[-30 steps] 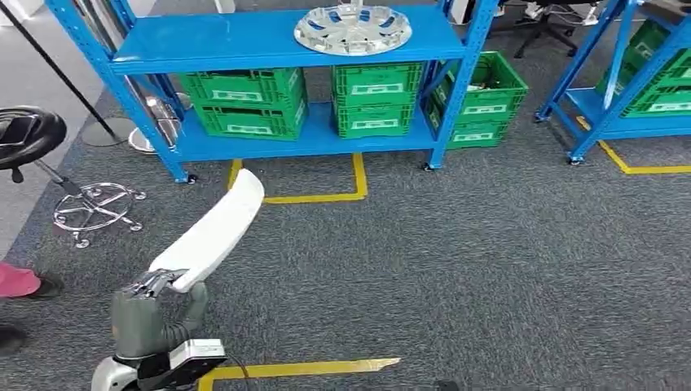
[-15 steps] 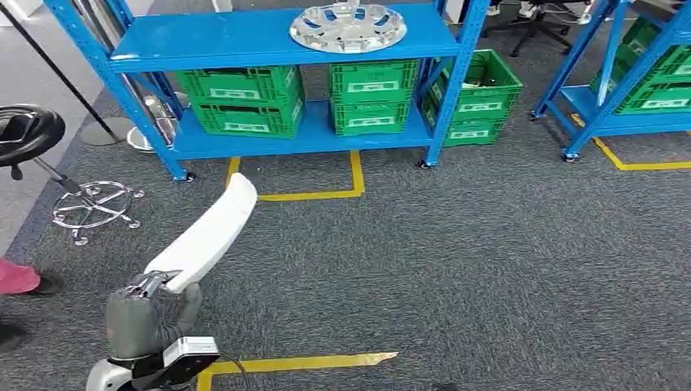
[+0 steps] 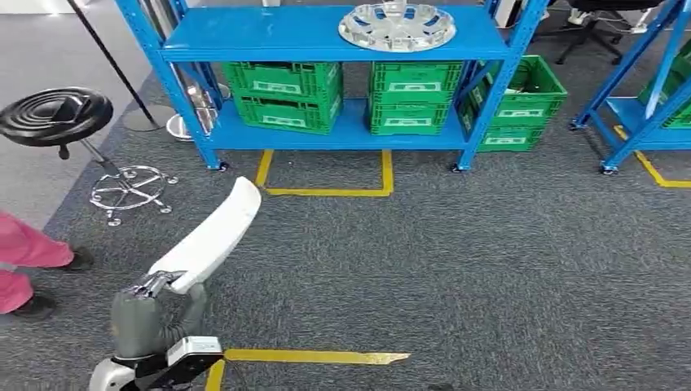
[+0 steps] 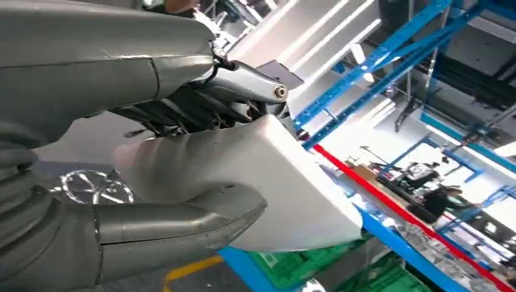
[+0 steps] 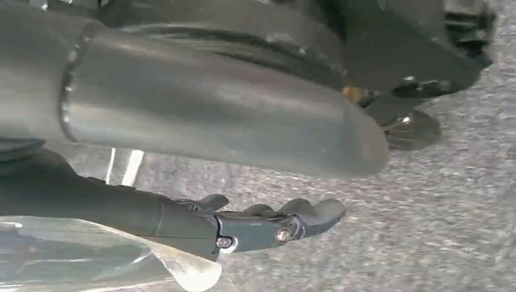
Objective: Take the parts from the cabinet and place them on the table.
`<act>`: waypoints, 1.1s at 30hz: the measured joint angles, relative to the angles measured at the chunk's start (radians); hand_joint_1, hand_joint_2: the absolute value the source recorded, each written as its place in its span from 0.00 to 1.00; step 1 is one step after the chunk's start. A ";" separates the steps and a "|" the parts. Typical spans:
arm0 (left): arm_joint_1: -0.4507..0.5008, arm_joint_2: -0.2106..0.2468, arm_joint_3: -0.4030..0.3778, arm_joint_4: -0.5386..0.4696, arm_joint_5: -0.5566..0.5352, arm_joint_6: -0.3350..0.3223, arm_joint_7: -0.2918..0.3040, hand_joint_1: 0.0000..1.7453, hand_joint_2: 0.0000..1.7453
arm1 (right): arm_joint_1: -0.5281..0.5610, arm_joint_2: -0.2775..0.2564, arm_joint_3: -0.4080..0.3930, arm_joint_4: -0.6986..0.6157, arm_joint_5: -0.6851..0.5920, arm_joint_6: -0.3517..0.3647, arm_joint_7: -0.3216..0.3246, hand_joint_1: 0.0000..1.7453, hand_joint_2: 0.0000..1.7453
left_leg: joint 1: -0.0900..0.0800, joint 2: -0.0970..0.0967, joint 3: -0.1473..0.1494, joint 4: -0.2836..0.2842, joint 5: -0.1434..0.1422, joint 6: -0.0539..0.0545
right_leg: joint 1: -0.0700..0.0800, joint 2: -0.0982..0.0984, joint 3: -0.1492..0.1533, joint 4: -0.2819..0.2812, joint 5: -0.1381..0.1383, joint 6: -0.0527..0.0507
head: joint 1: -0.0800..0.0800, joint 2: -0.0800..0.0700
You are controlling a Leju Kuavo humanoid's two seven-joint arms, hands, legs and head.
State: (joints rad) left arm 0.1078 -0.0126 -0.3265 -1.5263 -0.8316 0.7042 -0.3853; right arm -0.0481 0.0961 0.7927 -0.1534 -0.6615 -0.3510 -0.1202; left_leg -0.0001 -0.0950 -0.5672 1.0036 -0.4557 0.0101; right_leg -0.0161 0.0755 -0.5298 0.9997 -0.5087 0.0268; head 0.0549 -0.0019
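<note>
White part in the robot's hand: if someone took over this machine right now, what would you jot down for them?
Left hand grips one end of the long white part, carried above the grey carpet.
Right hand hangs over the floor, fingers apart, holding nothing.
Done: one part is off the blue cabinet.
Left: set it on the table. A silver wheel cover lies on the cabinet's top shelf, with green crates below.

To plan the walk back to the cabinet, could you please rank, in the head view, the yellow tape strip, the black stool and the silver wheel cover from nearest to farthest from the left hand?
1. Yellow tape strip: on the carpet just beside the left hand.
2. Black stool: off to the left, farther ahead.
3. Silver wheel cover: on the blue shelf's top board, ahead and right.
</note>
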 joint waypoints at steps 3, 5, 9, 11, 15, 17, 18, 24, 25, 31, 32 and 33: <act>0.003 0.003 -0.002 0.001 0.000 0.000 0.001 1.00 1.00 | 0.000 0.001 0.000 0.000 0.000 -0.002 0.000 0.00 0.00 | 0.000 0.008 -0.009 0.009 -0.005 -0.016 | -0.005 -0.040 0.002 -0.006 0.008 -0.015 | 0.001 0.000; -0.005 0.003 -0.004 0.002 0.000 0.000 0.001 1.00 1.00 | 0.000 0.001 0.000 0.000 0.001 -0.005 -0.002 0.00 0.00 | 0.000 0.073 -0.053 0.108 -0.069 -0.030 | -0.003 -0.068 0.001 -0.006 0.007 -0.024 | -0.011 0.000; -0.007 0.005 -0.007 0.009 0.000 0.000 0.002 1.00 1.00 | 0.001 0.001 0.001 0.001 0.001 -0.004 -0.002 0.00 0.00 | 0.009 0.085 -0.131 0.300 -0.130 -0.042 | -0.001 -0.127 -0.001 -0.004 0.005 -0.026 | -0.011 0.000; -0.007 0.006 -0.007 0.010 0.000 0.000 0.002 1.00 1.00 | -0.001 0.000 0.001 0.001 0.001 -0.004 -0.003 0.00 0.00 | 0.009 0.097 -0.060 0.167 -0.054 -0.036 | -0.001 -0.151 0.001 -0.004 0.005 -0.025 | -0.011 0.000; -0.026 0.005 -0.016 0.011 0.000 0.000 0.002 1.00 1.00 | -0.002 0.001 0.003 0.001 0.000 -0.012 -0.008 0.00 0.00 | -0.011 0.182 0.015 0.002 -0.017 -0.008 | 0.011 -0.196 0.001 -0.001 0.000 -0.010 | -0.008 0.000; -0.024 0.005 -0.018 0.012 0.008 0.000 -0.004 1.00 1.00 | -0.004 0.001 0.008 0.001 -0.001 -0.021 -0.014 0.00 0.00 | -0.013 0.157 0.006 0.003 -0.015 0.001 | 0.011 -0.221 0.007 -0.005 0.001 -0.003 | -0.009 0.000; -0.024 0.004 -0.019 0.012 0.016 0.000 -0.012 1.00 1.00 | -0.006 0.001 0.008 0.001 -0.003 -0.025 -0.018 0.00 0.00 | -0.010 0.141 0.012 -0.008 -0.006 0.010 | 0.015 -0.235 0.004 -0.004 -0.006 0.005 | -0.012 0.000; -0.022 -0.063 -0.003 0.006 0.128 0.001 -0.179 1.00 1.00 | 0.007 0.001 0.008 0.002 -0.021 -0.051 -0.043 0.00 0.00 | -0.004 0.064 -0.001 -0.012 0.006 0.027 | 0.005 -0.077 -0.152 0.311 -0.142 0.015 | 0.000 0.000; -0.016 -0.080 0.011 -0.002 0.157 0.001 -0.226 1.00 1.00 | 0.009 0.001 0.008 0.002 -0.024 -0.058 -0.047 0.00 0.00 | -0.004 0.050 0.000 -0.012 0.006 0.026 | 0.005 -0.077 -0.140 0.282 -0.111 0.014 | 0.000 0.000; -0.008 -0.169 0.067 -0.077 0.212 0.001 -0.309 1.00 1.00 | 0.015 0.001 0.008 0.004 -0.030 -0.073 -0.060 0.00 0.00 | 0.000 -0.028 -0.027 0.016 0.006 0.000 | -0.010 0.022 -0.015 0.018 -0.008 0.011 | 0.000 0.000; -0.005 -0.173 0.071 -0.082 0.213 0.001 -0.309 1.00 1.00 | 0.016 0.001 0.009 0.004 -0.030 -0.073 -0.060 0.00 0.00 | 0.003 -0.041 -0.028 0.013 0.011 -0.007 | -0.006 0.013 -0.015 0.021 -0.007 0.005 | -0.001 0.000; -0.003 -0.177 0.077 -0.087 0.213 0.001 -0.310 1.00 1.00 | 0.016 0.003 0.008 0.004 -0.031 -0.073 -0.060 0.00 0.00 | 0.002 -0.057 -0.031 0.016 0.012 -0.012 | -0.011 -0.005 -0.013 0.017 -0.003 -0.001 | -0.001 0.000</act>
State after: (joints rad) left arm 0.1051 -0.1892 -0.2495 -1.6133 -0.6184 0.7054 -0.6950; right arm -0.0326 0.0988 0.8011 -0.1492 -0.6924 -0.4238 -0.1801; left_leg 0.0018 -0.1523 -0.5982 1.0198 -0.4440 -0.0019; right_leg -0.0269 0.0701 -0.5425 1.0165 -0.5121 0.0258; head 0.0538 -0.0019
